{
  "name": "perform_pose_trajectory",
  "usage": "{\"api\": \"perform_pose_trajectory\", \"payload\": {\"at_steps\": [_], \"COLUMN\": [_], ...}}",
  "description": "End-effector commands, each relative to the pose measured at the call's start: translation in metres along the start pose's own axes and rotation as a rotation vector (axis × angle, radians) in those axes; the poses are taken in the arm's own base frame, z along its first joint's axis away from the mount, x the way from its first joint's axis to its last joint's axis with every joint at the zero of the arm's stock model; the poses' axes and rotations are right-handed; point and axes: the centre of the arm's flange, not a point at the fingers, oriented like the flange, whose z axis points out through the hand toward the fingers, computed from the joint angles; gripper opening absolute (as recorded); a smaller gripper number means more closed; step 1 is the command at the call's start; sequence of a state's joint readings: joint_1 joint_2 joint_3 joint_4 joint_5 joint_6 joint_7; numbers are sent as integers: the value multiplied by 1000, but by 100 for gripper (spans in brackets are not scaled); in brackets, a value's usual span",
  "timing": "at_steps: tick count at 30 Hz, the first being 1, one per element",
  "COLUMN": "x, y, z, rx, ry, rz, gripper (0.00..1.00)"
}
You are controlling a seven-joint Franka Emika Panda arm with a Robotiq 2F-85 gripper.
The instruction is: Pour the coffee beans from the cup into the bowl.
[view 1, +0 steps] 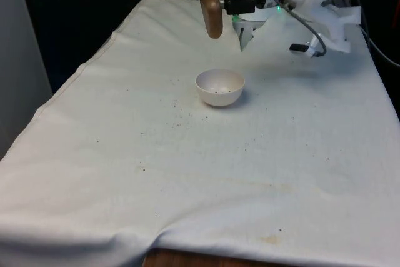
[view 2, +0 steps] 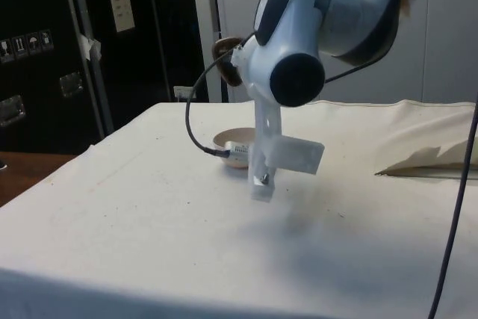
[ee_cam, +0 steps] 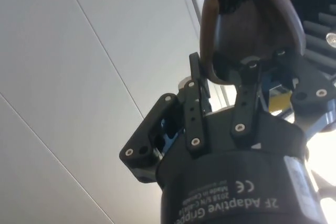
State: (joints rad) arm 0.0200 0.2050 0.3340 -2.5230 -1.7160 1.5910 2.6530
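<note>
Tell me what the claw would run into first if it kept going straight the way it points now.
Probably nothing nearby. The claw lies roughly level, gripping the brown cup and pointing toward the front view's left. It hangs above the white bowl, so that line seems to pass over open cloth, though depth is uncertain.

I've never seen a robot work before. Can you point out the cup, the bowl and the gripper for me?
cup (view 1: 212,15): front view, on its brown outer wall.
bowl (view 1: 219,94): front view, on its white outer wall.
gripper (ee_cam: 223,80): wrist view, between its fingertips, clamped on the cup's rim.
</note>
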Motion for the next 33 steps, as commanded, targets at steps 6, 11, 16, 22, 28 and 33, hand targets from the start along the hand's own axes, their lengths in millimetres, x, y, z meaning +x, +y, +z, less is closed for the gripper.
{"api": "perform_pose_trajectory", "payload": {"at_steps": [6,11,16,22,28,33], "x": [-3,-6,-11,-12,-5,-1], "y": [0,0,-1,-3,-2,-3], "z": [0,-1,-3,-6,-6,-7], "rx": [1,-6,-7,-11,-21,-25], "ry": [43,59,101,130,161,178], "rz": [9,-2,5,-1,-3,-3], "gripper": [4,4,4,4,4,4]}}
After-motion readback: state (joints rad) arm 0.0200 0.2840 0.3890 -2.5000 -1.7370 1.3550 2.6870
